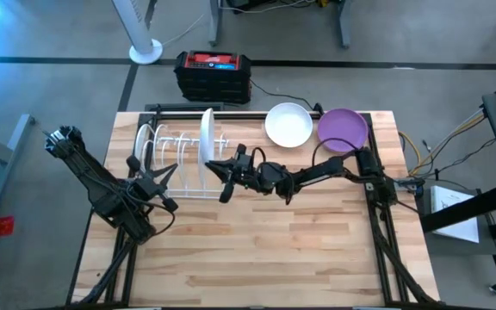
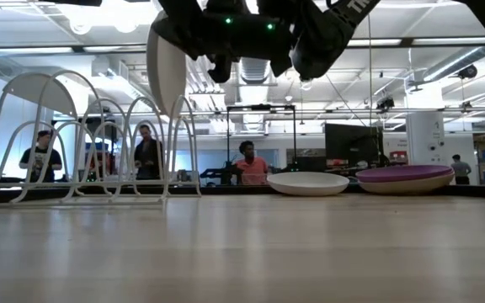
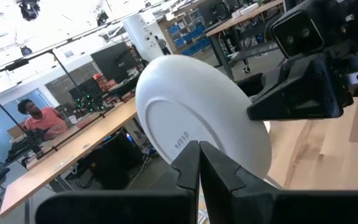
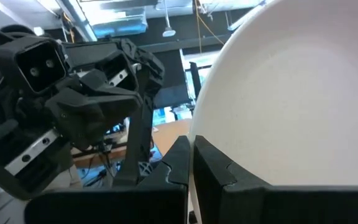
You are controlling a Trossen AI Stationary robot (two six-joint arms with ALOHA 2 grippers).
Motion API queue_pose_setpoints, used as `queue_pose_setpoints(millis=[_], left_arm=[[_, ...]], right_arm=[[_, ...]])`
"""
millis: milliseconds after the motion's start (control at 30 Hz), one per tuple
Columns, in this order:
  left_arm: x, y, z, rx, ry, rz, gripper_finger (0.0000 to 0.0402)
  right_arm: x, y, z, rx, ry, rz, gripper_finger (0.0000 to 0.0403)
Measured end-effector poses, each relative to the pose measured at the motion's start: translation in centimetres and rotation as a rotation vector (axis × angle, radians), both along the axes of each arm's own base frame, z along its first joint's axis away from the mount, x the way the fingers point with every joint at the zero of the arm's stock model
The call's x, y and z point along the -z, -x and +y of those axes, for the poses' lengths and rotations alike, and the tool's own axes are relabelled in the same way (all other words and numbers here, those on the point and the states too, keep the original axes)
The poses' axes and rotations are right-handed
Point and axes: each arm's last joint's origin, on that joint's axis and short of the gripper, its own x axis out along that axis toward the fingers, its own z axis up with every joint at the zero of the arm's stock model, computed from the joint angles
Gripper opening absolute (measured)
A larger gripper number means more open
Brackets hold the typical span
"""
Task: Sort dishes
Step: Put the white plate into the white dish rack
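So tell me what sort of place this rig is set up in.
Probably an open robotics lab or workshop: long workbenches, monitors and people at desks behind the wooden table, under an exposed industrial ceiling.

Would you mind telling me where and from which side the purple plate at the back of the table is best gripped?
Grip the purple plate by its raised rim, coming from above on the front edge. It lies flat and shallow on the table, so only the rim offers purchase, and the white bowl sits close beside it.

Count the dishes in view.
4: left white plate standing at the rack's left end; middle white plate upright in it, held by the right gripper; white bowl and purple plate flat beside the rack.
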Motion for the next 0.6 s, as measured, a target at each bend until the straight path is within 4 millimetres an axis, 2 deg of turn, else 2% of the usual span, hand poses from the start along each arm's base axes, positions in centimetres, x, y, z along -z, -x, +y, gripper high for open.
queue_pose_setpoints(millis=[367, 600], left_arm=[[0.0, 0.0, 0.0, 0.000, 0.000, 0.000, 0.0000], [0.0, 0.0, 0.0, 0.000, 0.000, -0.001, 0.0000]], right_arm=[[0.5, -0.1, 0.3, -0.018, -0.036, 0.037, 0.0000], [3.7, -0.6, 0.7, -0.039, -0.102, 0.109, 0.0000]])
